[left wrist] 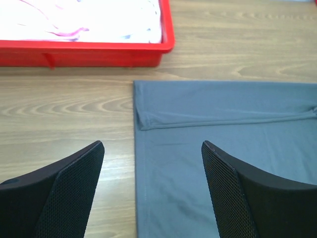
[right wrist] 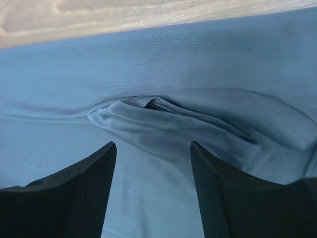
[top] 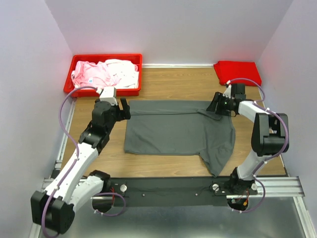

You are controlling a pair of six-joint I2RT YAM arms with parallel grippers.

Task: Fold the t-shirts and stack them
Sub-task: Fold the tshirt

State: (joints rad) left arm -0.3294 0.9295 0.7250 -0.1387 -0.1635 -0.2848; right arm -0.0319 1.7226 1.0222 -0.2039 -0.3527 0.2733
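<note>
A dark grey t-shirt (top: 173, 131) lies spread on the wooden table, its far strip folded over and its right part trailing toward the near edge. My left gripper (top: 124, 109) is open above the shirt's left edge (left wrist: 198, 148); its fingers (left wrist: 64, 193) straddle the edge, holding nothing. My right gripper (top: 215, 104) is open over the shirt's far right corner, above a bunched sleeve fold (right wrist: 163, 119). A folded bright red t-shirt (top: 237, 72) lies at the back right. Pale pink and white t-shirts (top: 104, 73) lie heaped in the bin.
A rigid red plastic bin (top: 103, 90) stands at the back left, also in the left wrist view (left wrist: 89, 52). White walls close in the table on three sides. A black rail (top: 173, 191) carries the arm bases along the near edge.
</note>
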